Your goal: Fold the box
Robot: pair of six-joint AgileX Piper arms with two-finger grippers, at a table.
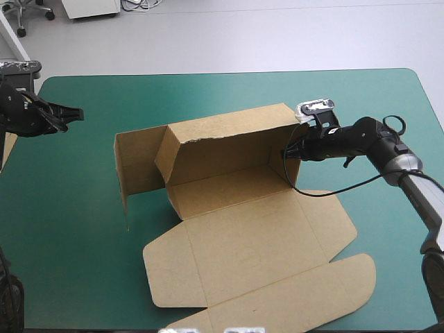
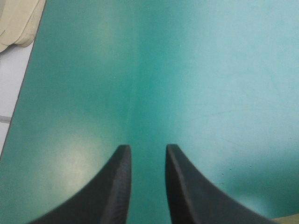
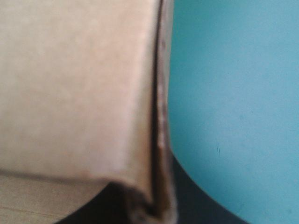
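the box sits mid-table, back wall up, its right end wall pinched in the right gripper, and with the left gripper parted, empty and well apart at the left of the table, any pull may drag the whole sheet or tear the fold.

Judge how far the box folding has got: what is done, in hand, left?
Done: rear wall of the box stands. In hand: the right gripper is shut on the right wall. Left: the left flap splays outward, the front panels lie flat, the left gripper hangs open.
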